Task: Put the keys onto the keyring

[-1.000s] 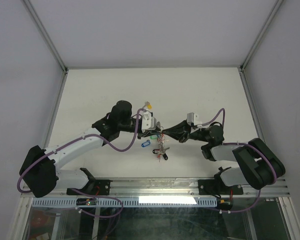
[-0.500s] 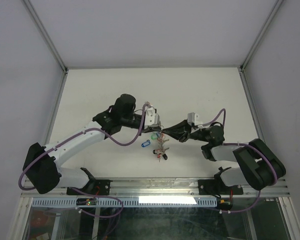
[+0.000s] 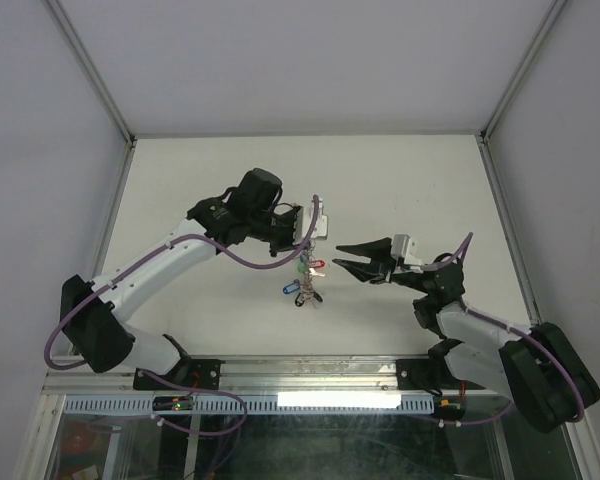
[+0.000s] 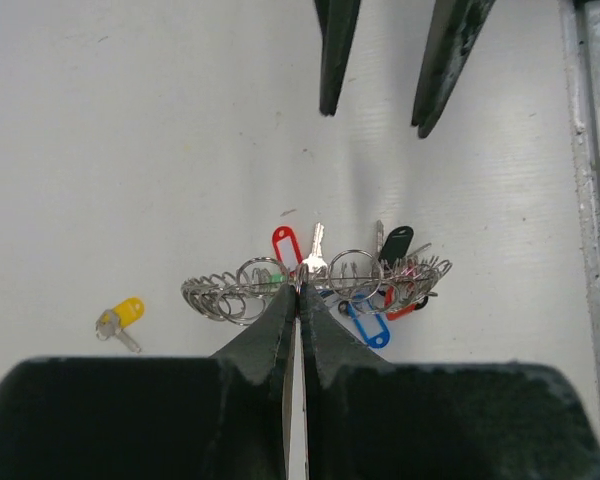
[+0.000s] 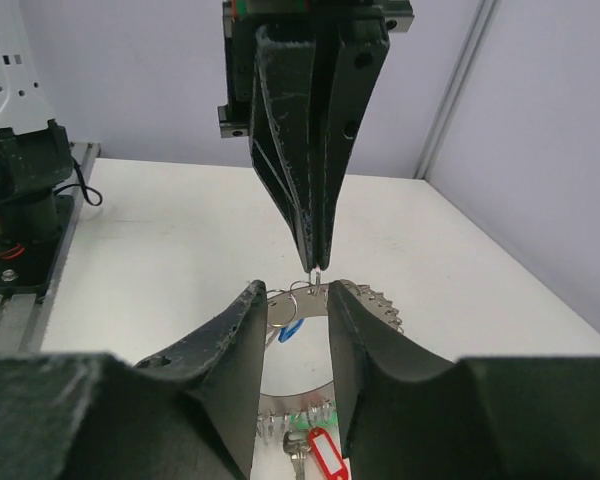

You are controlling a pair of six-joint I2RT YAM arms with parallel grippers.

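White surface (image 4: 130, 150) underneath; left tool (image 4: 300, 286) is clamped tightly on the keyring (image 4: 215, 297), right tool (image 3: 338, 254) partly spread, holding nothing. Yellow-tagged key (image 4: 120, 318) lies off to one side of the left tool's tip (not threaded yet).

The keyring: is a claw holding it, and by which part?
The left claw is pinched shut on the keyring, gripping its thin wire rim at the top. The right claw is open and holds nothing.
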